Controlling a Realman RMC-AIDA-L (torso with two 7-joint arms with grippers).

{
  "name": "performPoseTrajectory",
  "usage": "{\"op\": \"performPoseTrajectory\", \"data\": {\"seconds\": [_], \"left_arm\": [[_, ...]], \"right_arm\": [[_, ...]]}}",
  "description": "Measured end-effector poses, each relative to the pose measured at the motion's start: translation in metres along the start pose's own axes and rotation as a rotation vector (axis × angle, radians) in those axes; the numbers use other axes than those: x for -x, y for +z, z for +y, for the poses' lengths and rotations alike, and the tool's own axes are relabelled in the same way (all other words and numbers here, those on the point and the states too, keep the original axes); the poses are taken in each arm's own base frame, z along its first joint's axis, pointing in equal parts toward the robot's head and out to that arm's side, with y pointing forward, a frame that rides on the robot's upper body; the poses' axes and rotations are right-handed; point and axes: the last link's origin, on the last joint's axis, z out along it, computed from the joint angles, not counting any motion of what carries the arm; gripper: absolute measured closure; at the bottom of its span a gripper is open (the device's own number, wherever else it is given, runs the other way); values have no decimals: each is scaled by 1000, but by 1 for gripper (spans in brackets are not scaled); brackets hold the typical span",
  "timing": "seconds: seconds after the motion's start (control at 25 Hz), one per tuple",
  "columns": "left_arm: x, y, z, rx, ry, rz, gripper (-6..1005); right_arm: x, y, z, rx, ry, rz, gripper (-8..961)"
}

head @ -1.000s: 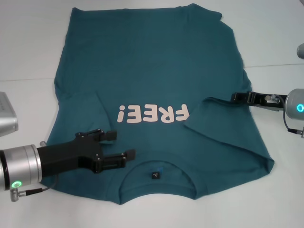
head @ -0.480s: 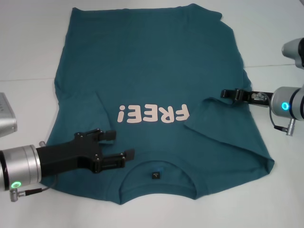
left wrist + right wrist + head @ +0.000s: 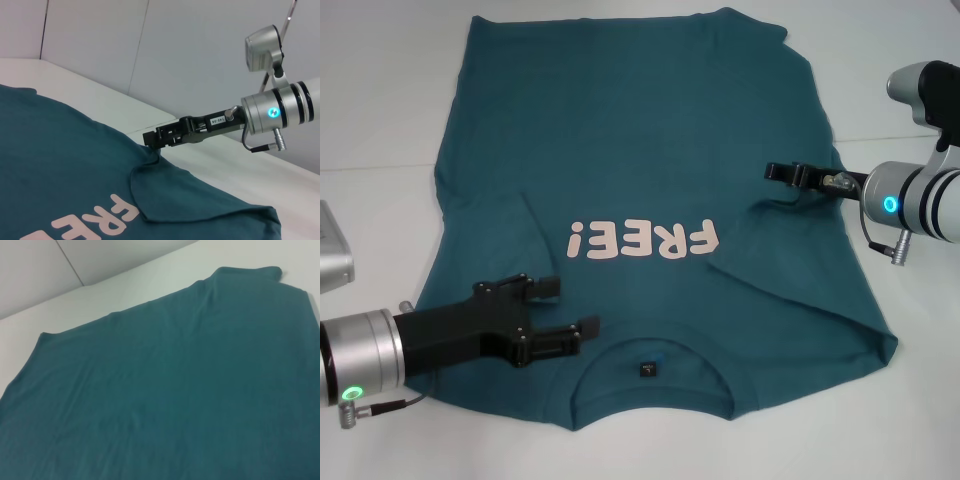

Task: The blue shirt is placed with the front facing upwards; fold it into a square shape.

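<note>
Under and ahead of both sets of my fingers lies the blue shirt [image 3: 650, 200], spread front-up on the white bench [image 3: 380, 100], collar edge nearest me and hem farthest, both sleeves already turned in over the chest beside the pink lettering [image 3: 645, 240].

My left fingers [image 3: 565, 307] stand apart, low over the cloth beside the collar, with nothing between them. My right fingers [image 3: 782, 172] sit at the shirt's right side edge, just above the folded sleeve; from the left wrist view their tips look pressed to the fabric there, but I cannot tell whether they are parted or closed on it.

The risks, as I judge them: if my right fingers take only the top layer, lifting would peel the sleeve open and undo that fold. If my left fingers close short of the shoulder edge, they would bunch loose cloth, and the two sides would rise unevenly and give a skewed fold instead of a square. Dragging low across the bench could also pull the whole shirt crooked.
</note>
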Motion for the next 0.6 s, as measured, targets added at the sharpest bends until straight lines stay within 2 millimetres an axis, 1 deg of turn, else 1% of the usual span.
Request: {"op": "performPoseTrajectory", "data": {"seconds": [0.28,0.6], "left_arm": [[1,1,1,1,6,0,130],[1,2,1,6,5,-1,129]], "right_arm": [[-2,-2,-5,-7,6,-1,311],[-10,-6,-14,-20,21,10,312]]}}
